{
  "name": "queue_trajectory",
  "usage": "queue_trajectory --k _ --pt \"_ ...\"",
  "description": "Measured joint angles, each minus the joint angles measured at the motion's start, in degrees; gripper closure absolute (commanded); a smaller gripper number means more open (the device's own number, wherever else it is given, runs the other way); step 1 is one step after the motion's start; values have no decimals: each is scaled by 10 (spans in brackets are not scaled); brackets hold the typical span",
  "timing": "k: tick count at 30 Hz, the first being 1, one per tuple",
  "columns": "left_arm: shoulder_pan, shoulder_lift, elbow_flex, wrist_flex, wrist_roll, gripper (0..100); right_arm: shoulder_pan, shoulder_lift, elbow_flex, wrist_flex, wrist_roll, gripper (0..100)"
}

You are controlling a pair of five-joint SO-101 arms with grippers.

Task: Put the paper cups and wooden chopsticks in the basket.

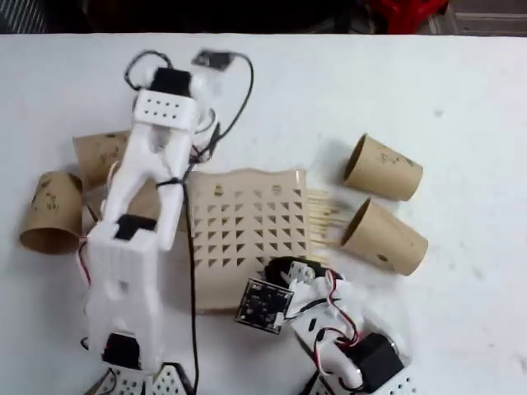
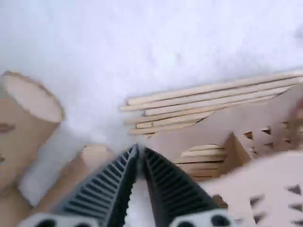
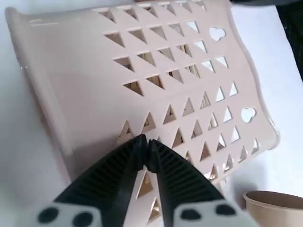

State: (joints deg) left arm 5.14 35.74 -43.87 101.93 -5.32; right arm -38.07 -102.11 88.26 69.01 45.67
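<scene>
The beige basket (image 1: 247, 239) with triangular holes lies tipped over mid-table. Wooden chopsticks (image 1: 326, 219) poke out at its right side. Two paper cups lie on their sides to the right, one (image 1: 383, 168) farther back and one (image 1: 384, 238) nearer. Two more, one (image 1: 51, 212) and another (image 1: 99, 152), lie to the left beside the left arm (image 1: 140, 214). My left gripper (image 2: 139, 150) is shut and empty over the table, between a cup (image 2: 28, 113) and a bundle of chopsticks (image 2: 208, 101) by the basket (image 2: 246, 123). My right gripper (image 3: 146, 141) is shut, close above the basket's perforated wall (image 3: 156, 71).
The white table (image 1: 395, 90) has open room at the back and far right. Cables (image 1: 235, 90) trail from the left arm over the back of the table. A cup rim (image 3: 274, 205) sits just past the basket's corner in the right wrist view.
</scene>
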Motion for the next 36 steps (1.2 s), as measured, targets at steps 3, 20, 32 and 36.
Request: queue_trajectory --k 3,20,32,36 --pt "0 -62 38 2 0 888 0 0 0 0 0 982" --pt "-51 -102 166 2 197 672 6 0 1 0 0 982" --pt "10 -55 46 -11 309 671 7 0 1 0 0 982" --pt "13 25 45 -11 316 688 16 0 1 0 0 982"
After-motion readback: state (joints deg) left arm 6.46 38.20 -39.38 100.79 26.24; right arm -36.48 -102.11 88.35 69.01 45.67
